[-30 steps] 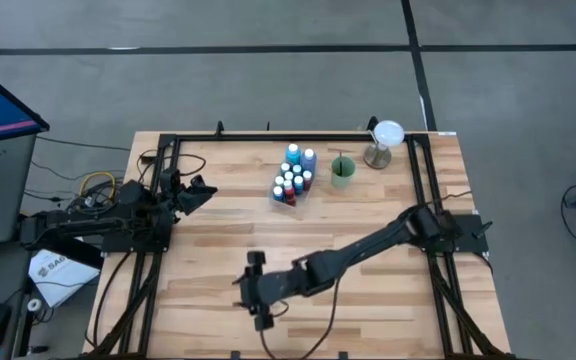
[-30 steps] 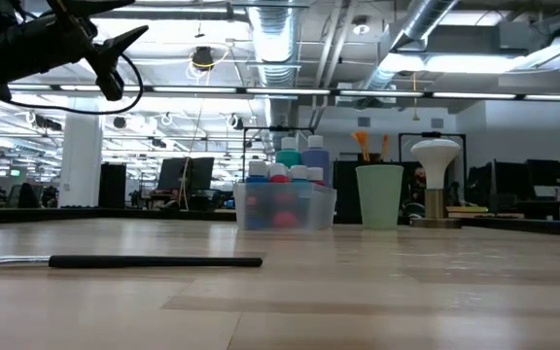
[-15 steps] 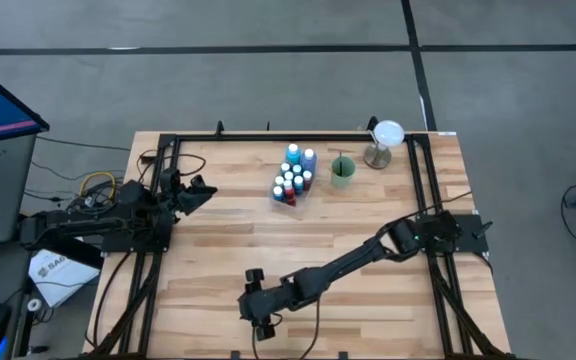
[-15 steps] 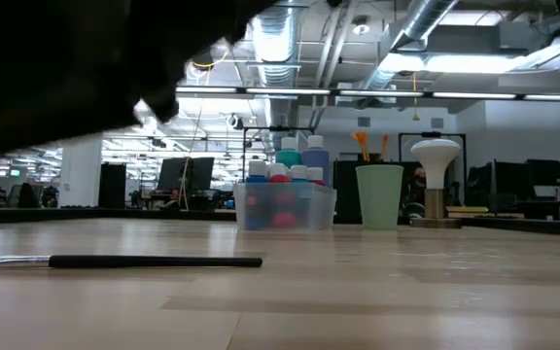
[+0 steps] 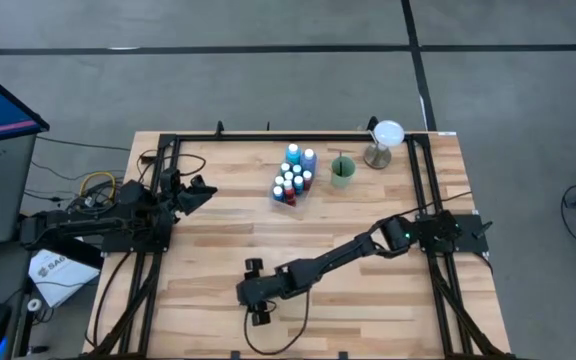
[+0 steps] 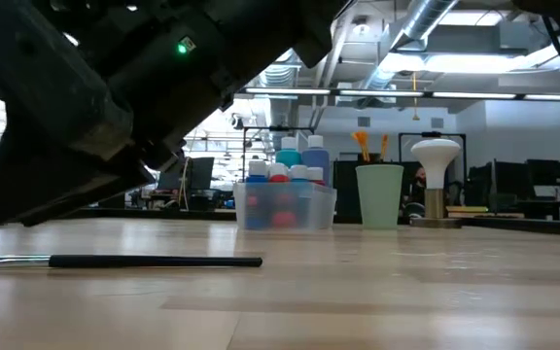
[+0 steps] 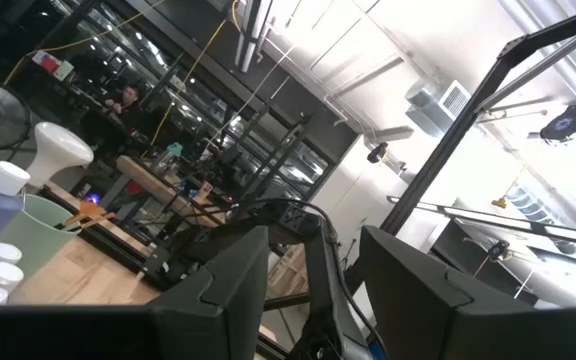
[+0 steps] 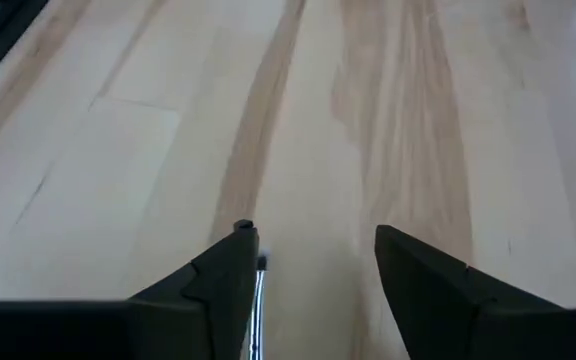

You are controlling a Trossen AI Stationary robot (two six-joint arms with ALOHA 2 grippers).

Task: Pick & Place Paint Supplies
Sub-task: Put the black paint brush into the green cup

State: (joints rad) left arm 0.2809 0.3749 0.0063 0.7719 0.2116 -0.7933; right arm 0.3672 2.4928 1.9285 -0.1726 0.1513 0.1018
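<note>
A thin paintbrush (image 6: 154, 261) with a black handle and a silver ferrule lies flat on the wood near the table's front edge. My right gripper (image 8: 308, 250) is open and low over it, slanting down. The brush's silver end (image 8: 257, 300) shows between the fingers, close beside one of them; I cannot tell if they touch. In the high view that gripper (image 5: 247, 292) covers the brush. Small white-capped paint bottles (image 5: 293, 180) stand in a clear tray (image 6: 324, 209) at the far middle. My left gripper (image 5: 194, 190) waits open at the left, raised.
A pale green cup (image 5: 342, 171) holding brushes (image 6: 363, 146) stands right of the tray, with a white mushroom-shaped object (image 5: 384, 138) beyond it at the far right corner. Black frame rails (image 5: 158, 250) run along the table's sides. In the low view my right arm (image 6: 115, 97) fills the upper left.
My right gripper has come down toward the table over the paintbrush and shifted slightly toward the left edge, tipping further downward. In the low view the arm has dropped from the top corner to fill the upper left. The brush has not moved.
</note>
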